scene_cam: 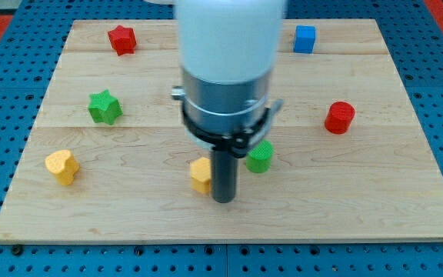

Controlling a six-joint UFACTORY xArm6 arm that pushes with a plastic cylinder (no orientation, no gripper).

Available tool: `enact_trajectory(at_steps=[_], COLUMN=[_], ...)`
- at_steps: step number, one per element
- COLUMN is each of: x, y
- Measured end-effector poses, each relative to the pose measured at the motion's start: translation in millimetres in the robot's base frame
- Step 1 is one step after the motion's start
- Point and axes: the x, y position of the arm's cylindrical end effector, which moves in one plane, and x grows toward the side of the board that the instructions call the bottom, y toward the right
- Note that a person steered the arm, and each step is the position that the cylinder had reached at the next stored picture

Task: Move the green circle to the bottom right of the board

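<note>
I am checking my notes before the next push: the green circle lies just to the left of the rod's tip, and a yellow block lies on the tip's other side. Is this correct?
Not quite. In the camera view the green circle lies just to the view's right of my tip, not the left. The yellow block does lie on the other side, at the view's left of the tip.

Seven stray blocks on a wooden board (344,192)

Red star (121,39), blue cube (304,38) up top; green star (104,107) left; red cylinder (340,118) right; yellow blocks (61,166) (200,175) low.

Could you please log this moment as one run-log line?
my tip: bottom centre, between yellow block and green circle | green circle: right of rod, not yet bottom right | board
</note>
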Motion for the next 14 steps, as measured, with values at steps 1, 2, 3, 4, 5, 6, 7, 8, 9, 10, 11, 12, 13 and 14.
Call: enact_trajectory(at_steps=[1, 2, 3, 4, 5, 6, 7, 8, 9, 10, 11, 12, 13, 14], x=[-5, -33, -48, -63, -78, -94, -88, -35, -19, -45, -73, -85, -57, -34], y=[62, 43, 42, -11, -13, 35, 78, 125, 159, 116, 127, 159, 183, 192])
